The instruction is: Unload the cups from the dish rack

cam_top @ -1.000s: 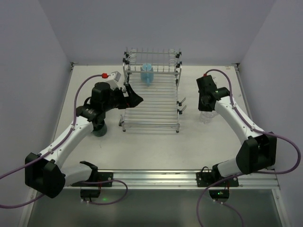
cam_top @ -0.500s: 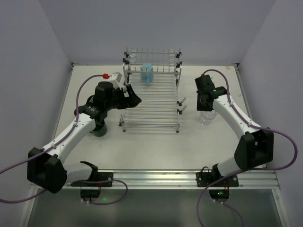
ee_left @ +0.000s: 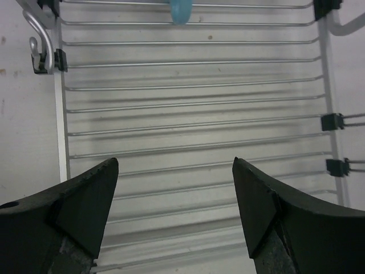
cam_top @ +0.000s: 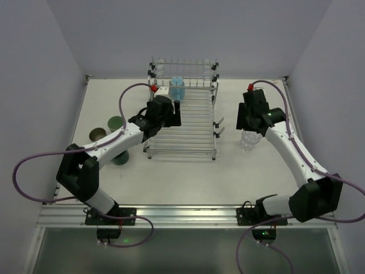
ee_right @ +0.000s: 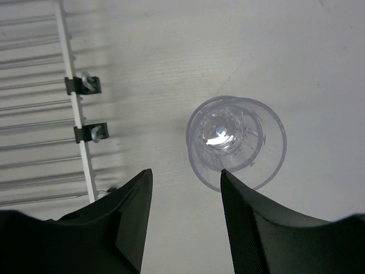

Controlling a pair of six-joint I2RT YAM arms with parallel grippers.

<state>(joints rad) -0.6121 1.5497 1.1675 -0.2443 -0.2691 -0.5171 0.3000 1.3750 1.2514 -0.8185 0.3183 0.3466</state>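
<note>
My left gripper point(ee_left: 174, 165) hangs spread wide and empty over the dish rack point(cam_top: 182, 128) at frame centre. My right gripper point(ee_right: 186, 174), also spread and empty, hovers above one clear tumbler point(ee_right: 236, 140) on the counter point(cam_top: 188, 177), right of the rack. One light blue cup point(cam_top: 177, 88) sits in the rack, top centre. At left, on the counter: one green cup point(cam_top: 116, 121), one brown cup point(cam_top: 98, 135) and one dark mug point(cam_top: 120, 159).

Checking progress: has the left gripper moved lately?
Yes: left gripper turned and came down lower over the dish rack.

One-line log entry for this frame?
left gripper: open, over dish rack, facing light blue cup | right gripper: open, above clear tumbler on table | dish rack holds one cup
</note>
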